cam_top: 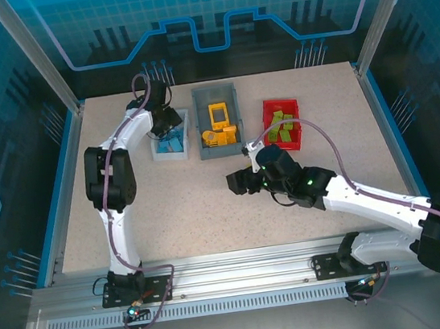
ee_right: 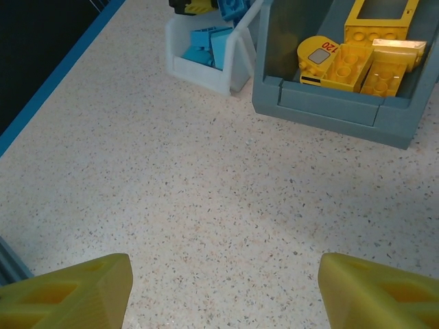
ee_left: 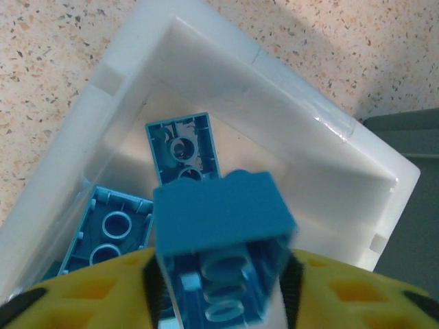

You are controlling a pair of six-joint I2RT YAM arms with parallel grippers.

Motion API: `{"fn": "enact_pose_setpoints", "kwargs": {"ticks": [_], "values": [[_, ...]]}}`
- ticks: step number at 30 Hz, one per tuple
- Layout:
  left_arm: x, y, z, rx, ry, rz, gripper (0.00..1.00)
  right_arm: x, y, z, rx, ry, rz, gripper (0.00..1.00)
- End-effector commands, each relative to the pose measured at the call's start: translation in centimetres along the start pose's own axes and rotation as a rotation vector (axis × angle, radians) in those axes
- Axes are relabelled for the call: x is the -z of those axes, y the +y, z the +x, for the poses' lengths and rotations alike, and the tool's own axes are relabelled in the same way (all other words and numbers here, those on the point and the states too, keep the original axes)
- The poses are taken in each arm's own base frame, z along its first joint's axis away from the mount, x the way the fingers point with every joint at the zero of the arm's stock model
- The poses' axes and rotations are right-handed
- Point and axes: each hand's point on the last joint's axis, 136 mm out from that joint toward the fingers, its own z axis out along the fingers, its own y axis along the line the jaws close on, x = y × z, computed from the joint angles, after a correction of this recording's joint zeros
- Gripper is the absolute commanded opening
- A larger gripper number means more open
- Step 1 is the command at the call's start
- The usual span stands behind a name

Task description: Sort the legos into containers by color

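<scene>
Gripping a blue brick [ee_left: 219, 212] in my left tool [ee_left: 221, 281], I hang over the white bin [ee_left: 226, 75] at 11 o'clock, other blue bricks [ee_left: 110, 229] inside. My right tool [ee_right: 223, 288] gapes empty above the surface [ee_right: 206, 192]. Yellow pieces [ee_right: 343, 65] sit in the grey bin [ee_right: 329, 110] at 12, green bricks [cam_top: 283, 132] in the red bin [cam_top: 279, 102] at 1. Only this drop seems left.
</scene>
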Motion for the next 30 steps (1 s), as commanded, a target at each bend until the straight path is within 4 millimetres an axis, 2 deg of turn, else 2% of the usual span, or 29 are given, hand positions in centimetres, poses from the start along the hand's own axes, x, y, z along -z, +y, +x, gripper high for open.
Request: {"fn": "enact_pose_setpoints", "kwargs": {"ticks": [1,6,9,12,15,18,20,22,25,28,30], "values": [[2.0,-0.9,-1.3,0.017,-0.023,0.044,0.57,0.7,-1.1,0.1,-0.039,-0.009,0.03,0.74],[5.2,-1.8,-1.9,0.028,-0.058,0.101,0.61,1.3,-3.6,0.9,-0.108,-0.004,0.122,0.75],[8.3,-2.5,-1.8,0.025,-0.078,0.152,0.61,2.0,-7.8,2.3,-0.223,0.043,0.305,0.76],[12.0,-4.0,0.1,-0.025,-0.088,0.24,0.63,2.5,-12.4,5.2,-0.387,0.165,0.455,0.76],[15.9,-6.5,4.7,-0.16,-0.077,0.371,0.66,2.6,-14.6,7.2,-0.463,0.252,0.519,0.76],[19.5,-9.2,11.2,-0.364,-0.052,0.523,0.67,2.3,-15.5,8.6,-0.528,0.318,0.546,0.76],[21.2,-10.1,15.6,-0.465,-0.014,0.615,0.68,2.1,-15.8,9.0,-0.556,0.337,0.574,0.77],[22.6,-10.5,19.8,-0.548,0.014,0.696,0.68,1.8,-16.4,9.6,-0.604,0.349,0.608,0.77],[24.2,-10.2,24.5,-0.622,0.042,0.793,0.69,0.9,-17.6,10.3,-0.679,0.364,0.655,0.78],[24.7,-9.2,27.8,-0.639,0.062,0.843,0.7,-0.1,-18.7,11.1,-0.753,0.37,0.676,0.78],[25.0,-8.7,29.0,-0.643,0.069,0.853,0.7,-0.7,-19.2,11.1,-0.781,0.365,0.677,0.77]]}}
